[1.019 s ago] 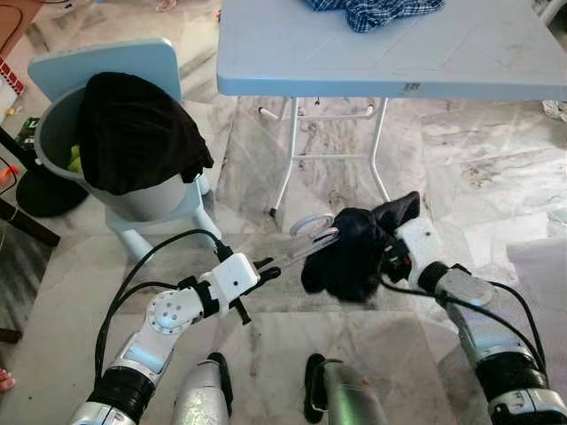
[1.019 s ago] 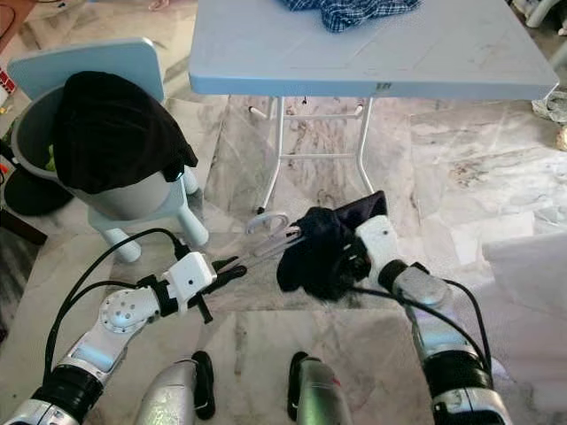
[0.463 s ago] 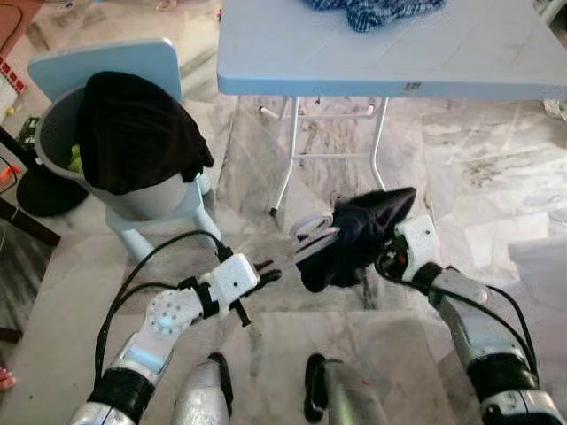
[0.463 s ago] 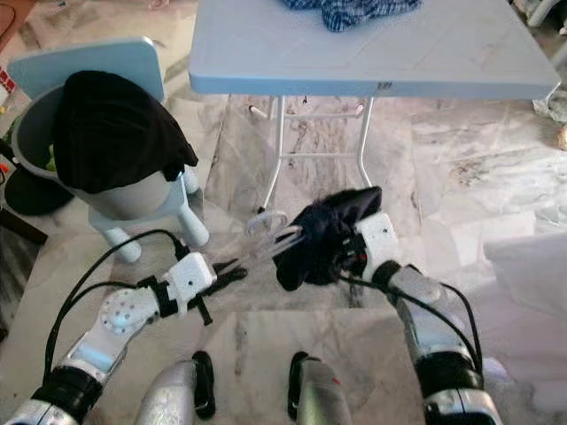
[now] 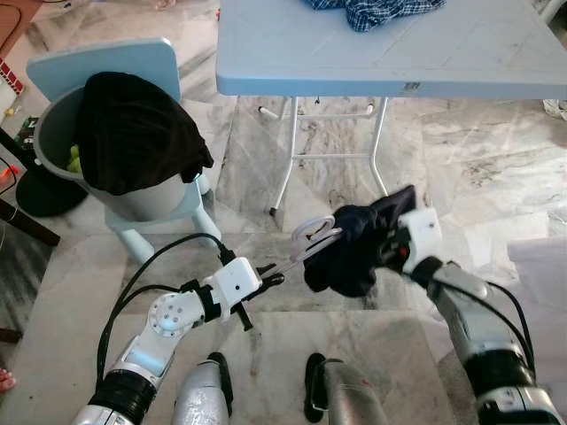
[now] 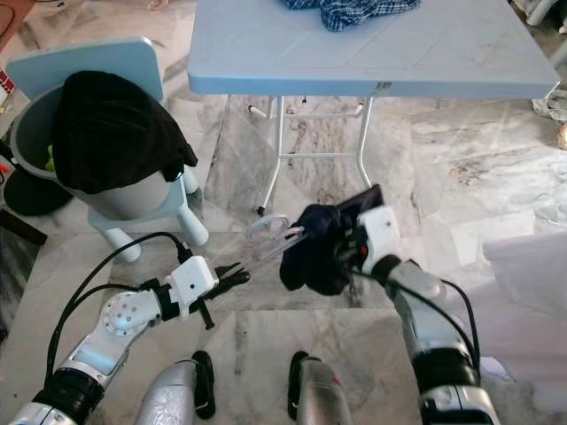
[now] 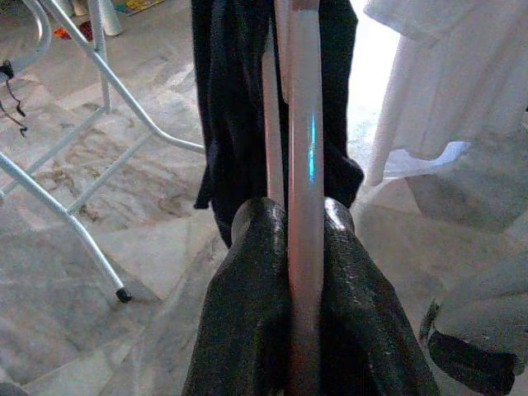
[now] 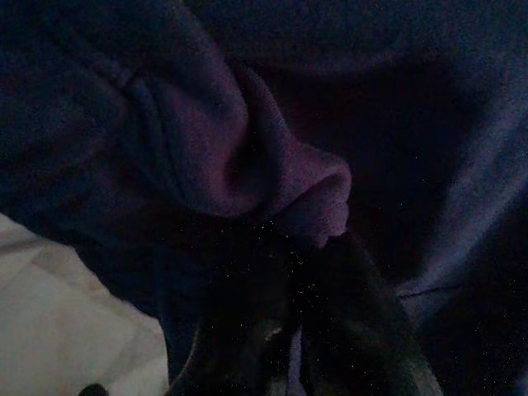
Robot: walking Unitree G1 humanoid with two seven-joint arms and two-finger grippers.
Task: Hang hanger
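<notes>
Black left pincer (image 7: 305,247) clamps the clear hanger (image 7: 304,148); right pincer (image 8: 301,247) grips dark garment (image 5: 350,252).

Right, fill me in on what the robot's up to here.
The left gripper is shut on a clear hanger, held out low over the marble floor. The right gripper is buried in a dark garment bunched on the hanger's far end, apparently pinching the cloth. Nothing is hung yet.

A home: marble floor (image 5: 496,168), folding table (image 5: 390,53), laundry bucket (image 5: 133,199).
</notes>
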